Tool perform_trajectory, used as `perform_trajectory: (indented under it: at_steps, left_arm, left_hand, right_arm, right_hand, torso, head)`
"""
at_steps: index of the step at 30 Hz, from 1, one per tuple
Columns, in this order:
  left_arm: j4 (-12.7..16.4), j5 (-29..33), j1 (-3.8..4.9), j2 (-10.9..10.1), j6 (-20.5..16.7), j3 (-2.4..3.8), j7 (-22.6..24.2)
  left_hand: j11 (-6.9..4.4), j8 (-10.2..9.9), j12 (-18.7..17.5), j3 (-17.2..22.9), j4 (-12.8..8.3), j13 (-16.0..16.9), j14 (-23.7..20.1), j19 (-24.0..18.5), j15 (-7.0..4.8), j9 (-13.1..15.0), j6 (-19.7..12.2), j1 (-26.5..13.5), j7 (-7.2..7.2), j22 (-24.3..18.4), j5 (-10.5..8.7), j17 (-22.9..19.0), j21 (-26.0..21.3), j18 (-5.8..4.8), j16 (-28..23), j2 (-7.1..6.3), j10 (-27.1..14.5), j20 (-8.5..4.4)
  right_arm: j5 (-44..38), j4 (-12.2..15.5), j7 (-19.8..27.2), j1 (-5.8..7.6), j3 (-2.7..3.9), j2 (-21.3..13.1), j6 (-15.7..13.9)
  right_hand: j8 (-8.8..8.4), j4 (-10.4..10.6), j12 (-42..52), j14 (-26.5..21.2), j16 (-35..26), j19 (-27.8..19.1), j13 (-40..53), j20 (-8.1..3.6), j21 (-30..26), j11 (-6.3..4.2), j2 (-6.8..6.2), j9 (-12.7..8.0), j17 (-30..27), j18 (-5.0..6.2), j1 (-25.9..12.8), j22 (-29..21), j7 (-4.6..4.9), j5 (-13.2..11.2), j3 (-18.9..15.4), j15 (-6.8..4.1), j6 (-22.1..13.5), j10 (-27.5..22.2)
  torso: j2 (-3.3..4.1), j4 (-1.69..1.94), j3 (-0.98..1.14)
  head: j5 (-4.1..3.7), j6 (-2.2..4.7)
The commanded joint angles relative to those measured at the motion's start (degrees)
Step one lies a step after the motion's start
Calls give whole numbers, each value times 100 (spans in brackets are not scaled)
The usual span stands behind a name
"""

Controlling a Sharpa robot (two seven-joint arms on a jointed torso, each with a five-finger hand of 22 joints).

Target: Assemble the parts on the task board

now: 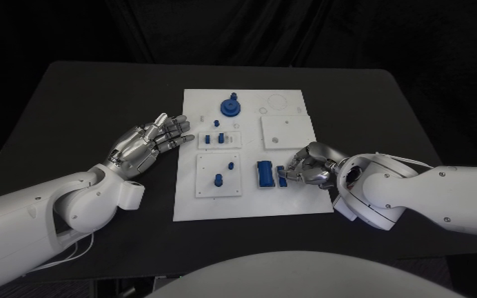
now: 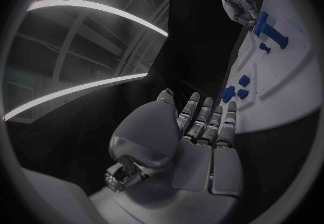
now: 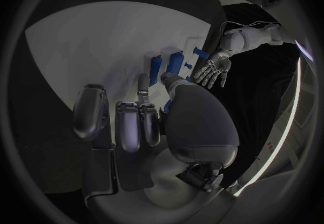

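The white task board (image 1: 254,198) lies mid-table. My right hand (image 1: 313,163) hovers above its right side with fingers curled, thumb and a finger over a small blue part (image 1: 282,176) beside a larger blue block (image 1: 265,174). In the right wrist view the blue part (image 3: 165,107) shows between the tips of the thumb and a finger of that hand (image 3: 148,121), with the block (image 3: 174,63) just beyond. My left hand (image 1: 149,143) hovers flat and empty off the board's left edge, fingers spread. The left wrist view has the left hand (image 2: 196,132) beside the board (image 2: 283,100).
A blue gear with a peg (image 1: 231,108) stands at the board's far end. Small blue pieces (image 1: 218,138) sit on an inset plate, and a peg (image 1: 231,165) on the plate (image 1: 206,169) nearer me. A white square plate (image 1: 286,131) lies right of centre. Black table (image 1: 99,98) surrounds the board.
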Motion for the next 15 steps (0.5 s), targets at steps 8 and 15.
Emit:
perform_trajectory:
  at_steps: [8,15]
  left_arm:
    - [5,-12,-12,6,110,4,44]
    - [11,-12,-13,-6,101,4,59]
  left_hand:
    - [25,31,0,42,0,1,3,32,49,-1,-11,69,411,-5,25,8,37,-88,32,3,19,-14]
    - [27,33,2,49,-2,2,6,37,53,-1,-2,74,412,4,27,9,41,-91,40,3,20,-14]
  right_arm:
    - [-194,14,222,-14,-1,-69,-329]
    - [-313,51,934,-14,-1,-192,-667]
  right_hand:
    - [-57,-2,16,509,-15,-9,1510,42,-23,37,54,20,1020,-1,-180,909,47,-216,-219,33,17,608]
    - [-58,-30,16,515,-1,-2,1510,33,-6,17,110,55,1052,-4,45,917,26,-4,-214,17,12,608]
  torso:
    - [-1,-2,1]
    - [0,-7,4]
  head:
    - [6,0]
    - [20,0]
